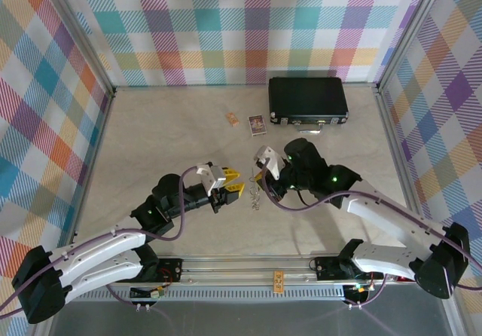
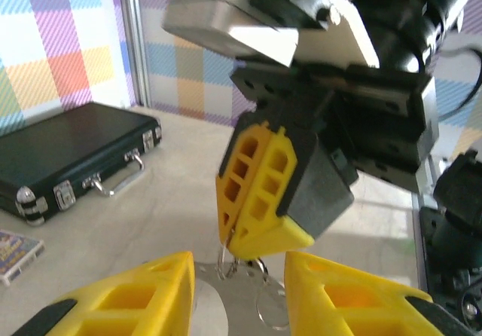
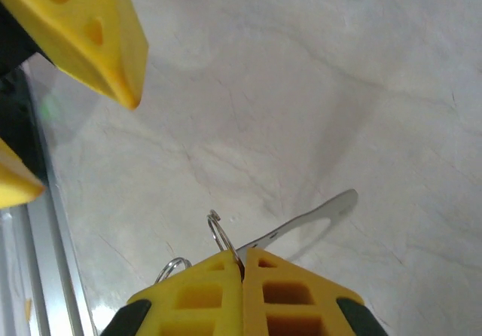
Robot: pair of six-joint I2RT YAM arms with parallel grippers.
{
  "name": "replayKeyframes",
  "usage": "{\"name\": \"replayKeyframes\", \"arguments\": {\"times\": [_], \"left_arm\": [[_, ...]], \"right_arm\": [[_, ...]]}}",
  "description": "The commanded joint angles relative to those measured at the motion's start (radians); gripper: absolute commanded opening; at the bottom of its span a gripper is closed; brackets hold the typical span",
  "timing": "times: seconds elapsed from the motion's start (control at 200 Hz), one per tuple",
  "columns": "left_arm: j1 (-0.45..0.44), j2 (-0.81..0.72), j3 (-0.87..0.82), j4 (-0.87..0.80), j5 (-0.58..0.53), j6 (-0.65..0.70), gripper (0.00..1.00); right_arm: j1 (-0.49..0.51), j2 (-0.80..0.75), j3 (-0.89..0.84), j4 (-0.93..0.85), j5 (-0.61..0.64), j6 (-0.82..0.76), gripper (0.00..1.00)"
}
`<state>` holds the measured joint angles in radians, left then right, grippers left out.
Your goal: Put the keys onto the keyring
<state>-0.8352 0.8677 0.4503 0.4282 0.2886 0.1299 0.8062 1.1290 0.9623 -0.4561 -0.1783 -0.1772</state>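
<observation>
My right gripper (image 1: pixel 258 176) (image 3: pixel 242 258) is shut on the thin wire keyring (image 3: pixel 220 234), which sticks up from between its yellow fingers. A flat silver key (image 3: pixel 316 215) hangs from the ring and juts out over the table. In the top view the keys (image 1: pixel 256 197) dangle under that gripper. My left gripper (image 1: pixel 235 182) (image 2: pixel 239 298) faces it from the left, open, fingertips a short way off. In the left wrist view the keyring (image 2: pixel 226 257) and a silver key (image 2: pixel 252 298) hang in the gap between my left fingers (image 2: pixel 143 294), untouched by them.
A black case (image 1: pixel 308 99) (image 2: pixel 68 159) lies at the back right of the marble table (image 1: pixel 166 140). Two small cards (image 1: pixel 257 125) (image 1: pixel 233 117) lie just left of it. Checked walls close in the sides and back.
</observation>
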Motion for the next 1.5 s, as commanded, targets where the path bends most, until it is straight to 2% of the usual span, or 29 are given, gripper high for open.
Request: {"name": "replayKeyframes", "arguments": {"times": [0.0,0.235,0.405,0.61,1.065,1.435,1.495], "left_arm": [[0.008,0.036,0.041,-0.097,0.026,0.062,0.35],[0.008,0.096,0.056,-0.100,0.053,0.098,0.33],[0.010,0.104,0.054,-0.086,0.091,0.120,0.33],[0.010,0.111,0.054,-0.075,0.153,0.131,0.29],[0.015,0.145,0.066,-0.054,0.129,0.139,0.24],[0.025,0.134,0.053,-0.027,0.159,0.122,0.21],[0.025,0.136,0.054,-0.027,0.164,0.123,0.16]], "right_arm": [[0.013,0.038,0.080,-0.154,0.036,-0.114,0.00],[0.042,0.059,0.145,-0.214,-0.028,-0.275,0.00],[0.049,0.102,0.193,-0.251,-0.076,-0.322,0.00],[0.060,0.128,0.200,-0.247,-0.090,-0.327,0.00],[0.075,0.117,0.180,-0.239,-0.096,-0.340,0.00],[0.076,0.103,0.167,-0.222,-0.108,-0.338,0.00],[0.076,0.104,0.167,-0.223,-0.110,-0.338,0.00]]}}
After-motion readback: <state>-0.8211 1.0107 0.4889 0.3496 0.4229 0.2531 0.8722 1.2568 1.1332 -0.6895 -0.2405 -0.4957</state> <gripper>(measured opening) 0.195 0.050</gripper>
